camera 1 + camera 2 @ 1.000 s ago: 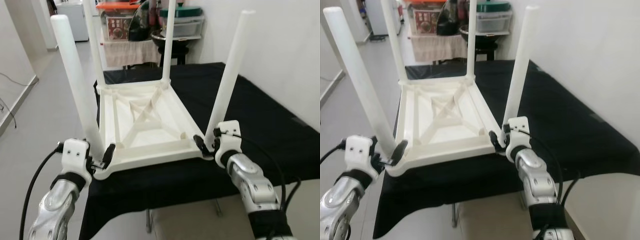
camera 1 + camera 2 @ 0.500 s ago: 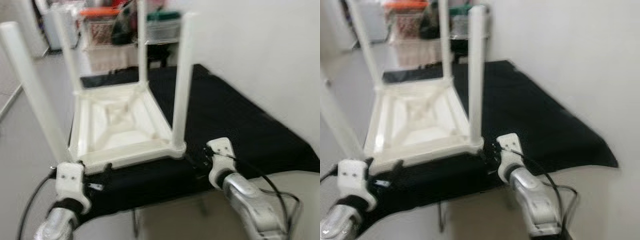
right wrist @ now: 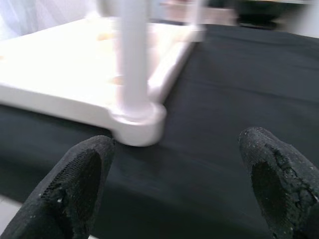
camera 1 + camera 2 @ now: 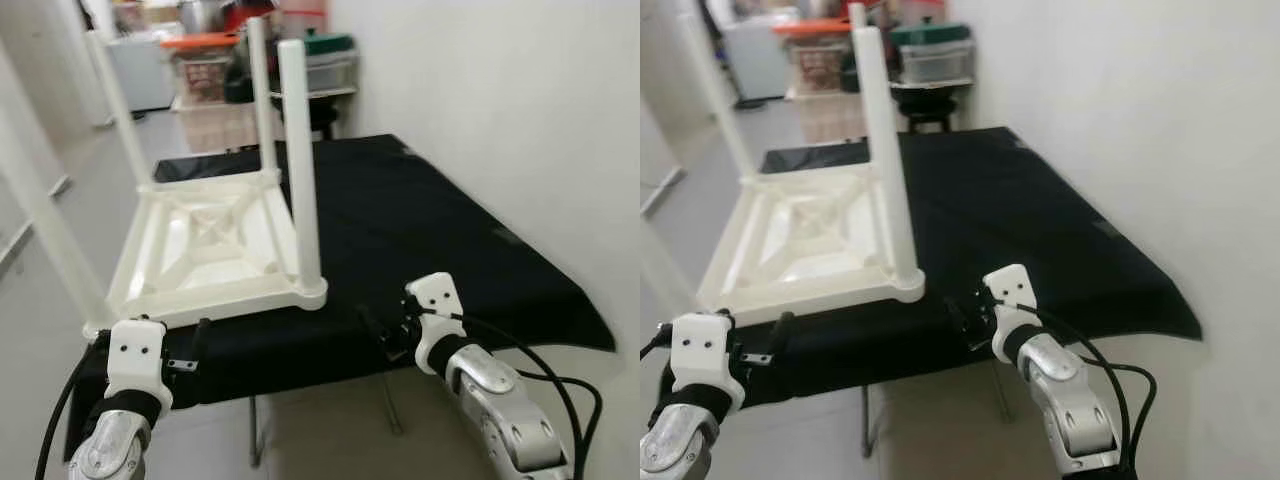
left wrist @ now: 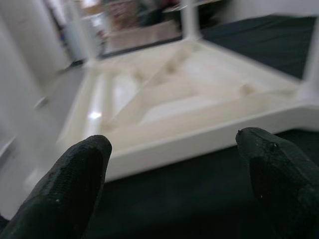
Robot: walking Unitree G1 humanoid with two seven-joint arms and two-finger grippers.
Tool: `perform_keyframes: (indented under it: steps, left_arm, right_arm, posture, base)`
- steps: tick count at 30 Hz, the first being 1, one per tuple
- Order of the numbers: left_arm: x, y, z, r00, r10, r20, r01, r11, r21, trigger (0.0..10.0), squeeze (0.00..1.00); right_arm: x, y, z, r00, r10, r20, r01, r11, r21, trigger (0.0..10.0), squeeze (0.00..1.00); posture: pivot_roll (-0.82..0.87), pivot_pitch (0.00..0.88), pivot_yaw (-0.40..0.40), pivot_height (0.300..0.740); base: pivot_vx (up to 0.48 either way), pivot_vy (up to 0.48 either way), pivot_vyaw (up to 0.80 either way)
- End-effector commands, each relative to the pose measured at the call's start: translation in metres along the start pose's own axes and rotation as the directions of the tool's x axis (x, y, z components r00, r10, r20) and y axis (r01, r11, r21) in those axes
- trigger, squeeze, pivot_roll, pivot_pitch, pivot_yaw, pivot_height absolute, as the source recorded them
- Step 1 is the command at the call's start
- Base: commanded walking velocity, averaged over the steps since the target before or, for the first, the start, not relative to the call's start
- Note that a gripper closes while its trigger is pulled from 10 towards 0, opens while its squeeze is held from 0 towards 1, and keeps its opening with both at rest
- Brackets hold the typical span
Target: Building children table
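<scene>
A second ago both my end effectors were around the bases of the two near legs of the children's table (image 4: pixel 215 240); now they have let go and drawn back, and my head view has swung to the right. My left end effector (image 4: pixel 198 345) hangs just off the near edge of the bench (image 4: pixel 430 230), its fingers (image 5: pixel 79 184) spread apart with nothing between them, the white rim ahead of them but not touched. My right end effector (image 4: pixel 385 335) sits by the bench edge to the right of the near right leg (image 4: pixel 300 170), its fingers (image 3: pixel 274 174) also wide apart and empty. The white children's table lies upside down on the bench's black cloth, toward its left side, four legs pointing up. Behind the bench stands a shelf with storage boxes (image 4: pixel 205 70).
</scene>
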State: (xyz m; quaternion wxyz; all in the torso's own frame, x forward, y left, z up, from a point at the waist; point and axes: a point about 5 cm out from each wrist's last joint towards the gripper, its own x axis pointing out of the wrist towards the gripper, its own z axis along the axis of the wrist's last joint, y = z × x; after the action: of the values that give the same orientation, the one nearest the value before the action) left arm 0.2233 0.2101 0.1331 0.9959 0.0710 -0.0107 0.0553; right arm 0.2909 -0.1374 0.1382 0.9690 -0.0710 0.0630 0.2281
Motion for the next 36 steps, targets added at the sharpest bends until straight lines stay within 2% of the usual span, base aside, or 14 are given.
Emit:
perform_keyframes:
  steps: [1, 8, 12, 17, 21, 22, 23, 25, 26, 27, 29, 30, 33, 36]
  left_arm:
    - [0.000, 0.010, -0.005, 0.999, 0.041, -0.020, -0.041, 0.999, 0.036, 10.0, 0.00]
    - [0.003, 0.008, -0.003, 1.000, 0.023, -0.014, -0.023, 0.999, 0.022, 10.0, 0.00]
    - [0.001, -0.009, 0.000, 0.993, -0.120, -0.002, 0.120, 0.993, -0.005, 10.0, 0.00]
    - [-0.001, -0.015, 0.002, 0.984, -0.178, 0.003, 0.178, 0.984, -0.021, 10.0, 0.00]
    - [-0.014, -0.040, 0.011, 0.887, -0.461, 0.019, 0.461, 0.884, -0.074, 10.0, 0.00]
    - [-0.014, -0.040, 0.011, 0.887, -0.461, 0.019, 0.461, 0.884, -0.074, 10.0, 0.00]
    - [-0.020, -0.046, 0.012, 0.844, -0.536, 0.006, 0.535, 0.840, -0.094, 10.0, 0.00]
    - [-0.024, -0.049, 0.012, 0.814, -0.580, -0.003, 0.577, 0.810, -0.109, 10.0, 0.00]
    - [-0.031, -0.053, 0.009, 0.762, -0.647, -0.025, 0.640, 0.758, -0.125, 10.0, 0.00]
    - [-0.031, -0.053, 0.009, 0.762, -0.647, -0.025, 0.640, 0.758, -0.125, 10.0, 0.00]
    - [-0.045, -0.055, 0.009, 0.678, -0.734, -0.038, 0.720, 0.673, -0.167, 10.0, 0.00]
    - [-0.045, -0.055, 0.009, 0.678, -0.734, -0.038, 0.720, 0.673, -0.167, 10.0, 0.00]
    - [-0.058, -0.053, 0.016, 0.620, -0.785, -0.004, 0.761, 0.602, -0.241, 10.0, 0.00]
    - [-0.062, -0.049, 0.018, 0.605, -0.796, 0.002, 0.768, 0.583, -0.265, 10.0, 0.00]
  right_arm:
    - [0.006, 0.006, 0.001, 1.000, 0.022, 0.007, -0.022, 1.000, -0.005, 10.0, 0.00]
    - [0.006, 0.005, -0.001, 1.000, 0.023, 0.000, -0.023, 1.000, 0.012, 10.0, 0.00]
    - [-0.004, 0.002, -0.005, 0.999, 0.034, 0.001, -0.034, 0.999, 0.033, 10.0, 0.00]
    - [-0.011, 0.005, -0.008, 0.997, 0.078, -0.004, -0.078, 0.997, 0.022, 10.0, 0.00]
    - [-0.033, 0.028, -0.007, 0.947, 0.318, 0.040, -0.319, 0.947, 0.043, 10.0, 0.00]
    - [-0.033, 0.028, -0.007, 0.947, 0.318, 0.040, -0.319, 0.947, 0.043, 10.0, 0.00]
    - [-0.037, 0.034, -0.006, 0.919, 0.391, 0.043, -0.393, 0.918, 0.047, 10.0, 0.00]
    - [-0.040, 0.038, -0.007, 0.900, 0.435, 0.043, -0.436, 0.898, 0.051, 10.0, 0.00]
    - [-0.045, 0.041, -0.007, 0.870, 0.491, 0.038, -0.493, 0.869, 0.050, 10.0, 0.00]
    - [-0.045, 0.041, -0.007, 0.870, 0.491, 0.038, -0.493, 0.869, 0.050, 10.0, 0.00]
    - [-0.065, 0.047, -0.004, 0.779, 0.626, 0.043, -0.627, 0.774, 0.091, 10.0, 0.00]
    - [-0.065, 0.047, -0.004, 0.779, 0.626, 0.043, -0.627, 0.774, 0.091, 10.0, 0.00]
    - [-0.089, 0.050, 0.004, 0.692, 0.716, 0.094, -0.721, 0.678, 0.143, 10.0, 0.00]
    - [-0.094, 0.045, 0.008, 0.696, 0.709, 0.114, -0.718, 0.680, 0.148, 10.0, 0.00]
  posture:
    - [0.04, 0.000, -0.010, 0.740]
    - [0.04, 0.000, -0.014, 0.740]
    - [0.04, 0.000, -0.012, 0.740]
    - [0.03, 0.000, -0.010, 0.740]
    - [0.02, 0.000, -0.015, 0.740]
    - [0.02, 0.000, -0.015, 0.740]
    - [0.01, 0.000, -0.016, 0.740]
    - [0.01, 0.000, -0.016, 0.740]
    - [0.01, 0.000, -0.016, 0.740]
    - [0.01, 0.000, -0.016, 0.740]
    - [0.01, 0.000, -0.009, 0.740]
    - [0.01, 0.000, -0.009, 0.740]
    - [0.01, 0.000, 0.003, 0.740]
    - [0.01, 0.000, 0.006, 0.740]
  base:
    - [0.000, 0.000, 0.80]
    - [0.000, 0.000, 0.80]
    - [0.000, 0.000, 0.35]
    - [0.000, 0.000, 0.00]
    - [0.000, 0.000, 0.00]
    - [0.000, 0.000, 0.00]
    - [0.000, 0.000, 0.00]
    - [0.000, 0.000, 0.00]
    - [0.000, 0.000, 0.00]
    - [0.000, 0.000, 0.00]
    - [0.000, 0.000, 0.00]
    - [0.000, 0.000, 0.00]
    - [0.000, 0.000, 0.00]
    - [0.000, 0.000, 0.00]
